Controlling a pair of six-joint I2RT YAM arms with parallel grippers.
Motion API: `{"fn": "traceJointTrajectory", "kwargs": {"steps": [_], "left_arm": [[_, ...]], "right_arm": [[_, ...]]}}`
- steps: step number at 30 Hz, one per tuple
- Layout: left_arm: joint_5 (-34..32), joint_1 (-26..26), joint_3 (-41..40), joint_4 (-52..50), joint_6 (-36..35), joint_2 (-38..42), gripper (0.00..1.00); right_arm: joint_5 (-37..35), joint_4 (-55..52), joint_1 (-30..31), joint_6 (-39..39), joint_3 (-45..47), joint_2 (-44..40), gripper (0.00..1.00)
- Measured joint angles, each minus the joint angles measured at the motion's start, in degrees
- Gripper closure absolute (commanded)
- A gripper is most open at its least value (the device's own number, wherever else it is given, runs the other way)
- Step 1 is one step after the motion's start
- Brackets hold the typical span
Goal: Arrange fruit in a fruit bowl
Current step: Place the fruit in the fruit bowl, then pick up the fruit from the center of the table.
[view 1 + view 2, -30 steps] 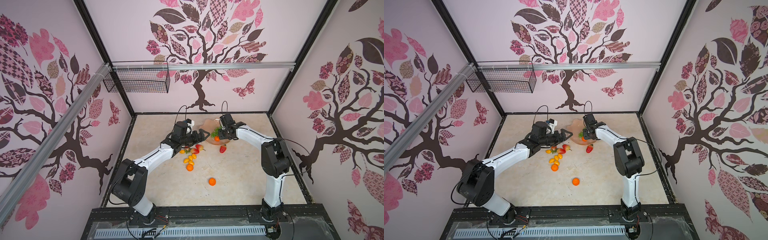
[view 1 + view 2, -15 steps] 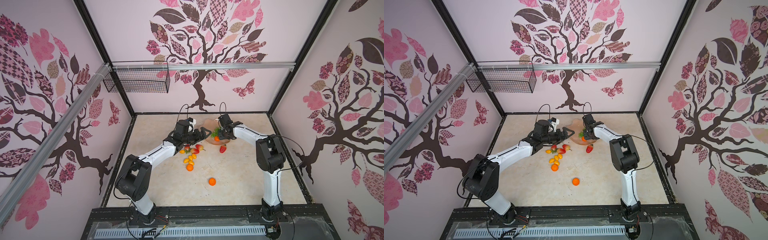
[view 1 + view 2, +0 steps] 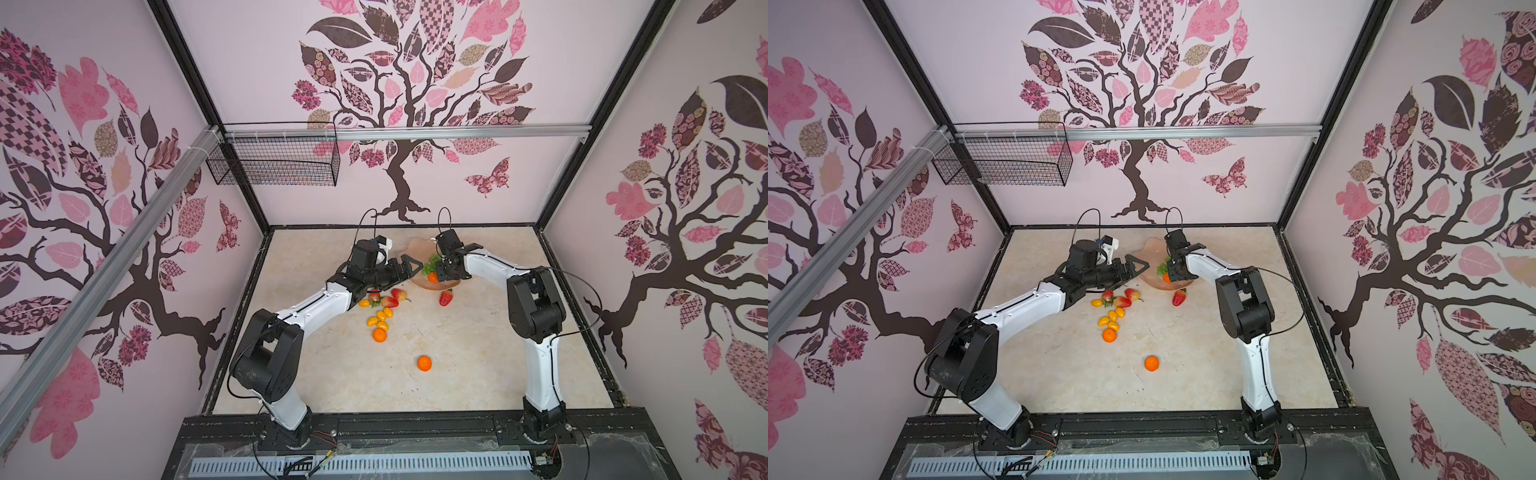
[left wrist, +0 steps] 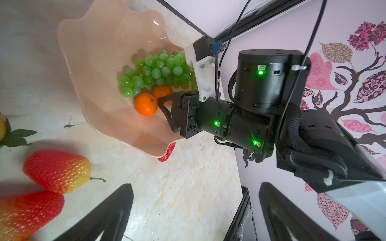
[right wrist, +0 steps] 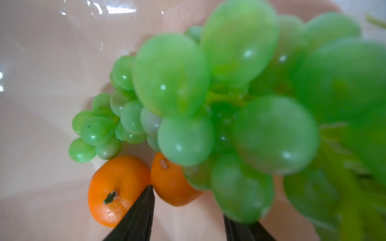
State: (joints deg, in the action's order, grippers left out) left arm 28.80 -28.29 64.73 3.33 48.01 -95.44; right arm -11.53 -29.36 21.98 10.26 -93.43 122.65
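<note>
The peach-pink fruit bowl holds the green grape bunch and two tangerines. My right gripper reaches into the bowl, open. One fingertip sits between the two tangerines, and the grapes hide the other tip. My left gripper hovers wide open and empty beside the bowl, above the strawberries. More fruit lies on the table: strawberries, small yellow tomatoes and two tangerines.
A black wire basket hangs on the back-left wall, well above the table. The black frame edge runs close behind the bowl. One strawberry lies tucked against the bowl's rim.
The right gripper's jaws have spread wider inside the bowl. The left gripper has edged a little toward the bowl. The fruit on the table has not moved.
</note>
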Motion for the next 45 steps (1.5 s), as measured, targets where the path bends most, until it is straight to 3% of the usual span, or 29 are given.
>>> {"fn": "traceJointTrajectory", "kwargs": {"steps": [15, 21, 31, 39, 45], "left_arm": [[-0.17, 0.00, -0.02, -3.69, -1.57, 3.41, 0.02], [-0.96, 0.00, -0.66, -5.66, -2.91, 10.56, 0.02], [-6.54, 0.00, -9.33, -13.29, -4.90, 24.63, 0.02], [-11.54, 0.13, -16.26, -21.62, -4.96, 37.66, 0.02], [-13.14, 2.69, -21.94, -27.02, -3.91, 47.52, 0.02]], "right_arm": [[2.64, -0.17, 0.00, 0.79, 1.22, -2.29, 0.42], [4.81, 0.04, 0.00, 1.86, 6.16, -10.88, 0.42], [10.91, 3.52, 1.29, 3.63, 18.99, -25.46, 0.42], [11.30, 5.90, 9.94, 6.97, 25.79, -33.11, 0.43], [10.71, 6.32, 19.06, 11.30, 28.35, -34.12, 0.43]]}}
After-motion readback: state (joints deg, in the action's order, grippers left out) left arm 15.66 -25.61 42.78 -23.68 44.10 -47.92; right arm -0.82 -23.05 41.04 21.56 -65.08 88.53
